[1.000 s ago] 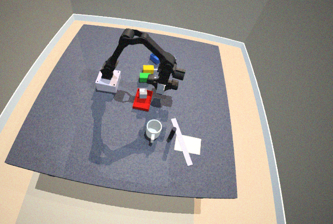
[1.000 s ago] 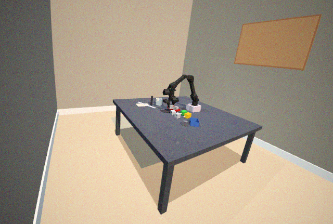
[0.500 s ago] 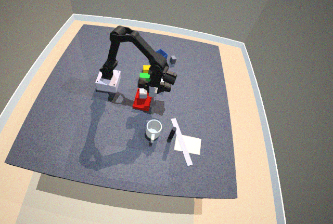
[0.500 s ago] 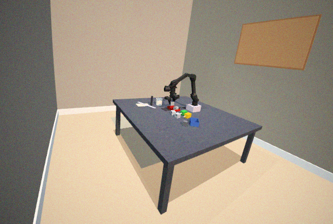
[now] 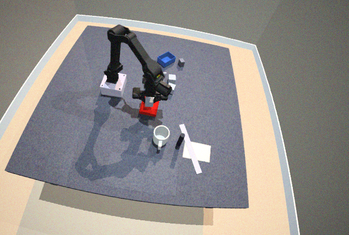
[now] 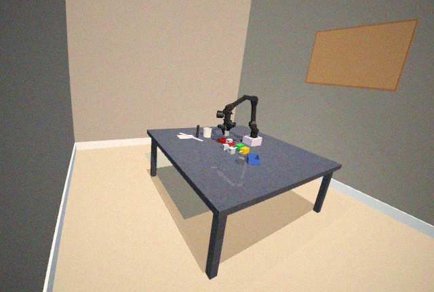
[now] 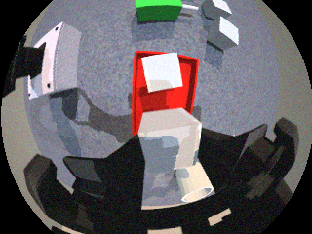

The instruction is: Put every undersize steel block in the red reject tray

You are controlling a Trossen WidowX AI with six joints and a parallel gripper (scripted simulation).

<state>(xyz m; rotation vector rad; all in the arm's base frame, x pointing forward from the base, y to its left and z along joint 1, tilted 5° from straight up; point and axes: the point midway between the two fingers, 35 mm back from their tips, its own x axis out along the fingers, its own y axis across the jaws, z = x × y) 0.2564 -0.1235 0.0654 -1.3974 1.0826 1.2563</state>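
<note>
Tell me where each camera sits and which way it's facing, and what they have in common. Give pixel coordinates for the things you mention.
Top: high above the table, looking steeply down; the whole arm shows, its gripper [image 5: 149, 101] [image 6: 226, 133] [image 7: 171, 156] over the red tray [image 5: 148, 112] [image 6: 222, 139] [image 7: 136, 83].
Exterior: off one table corner, beyond the blue bin [image 5: 166, 62] [image 6: 253, 160], looking slightly down across the table at the arm.
Wrist: on the arm near the gripper, looking past its fingers at the tray; the arm's base shows too.
All three share the red tray.

high top view tilted down, far exterior view across table — close wrist view, tray shared
</note>
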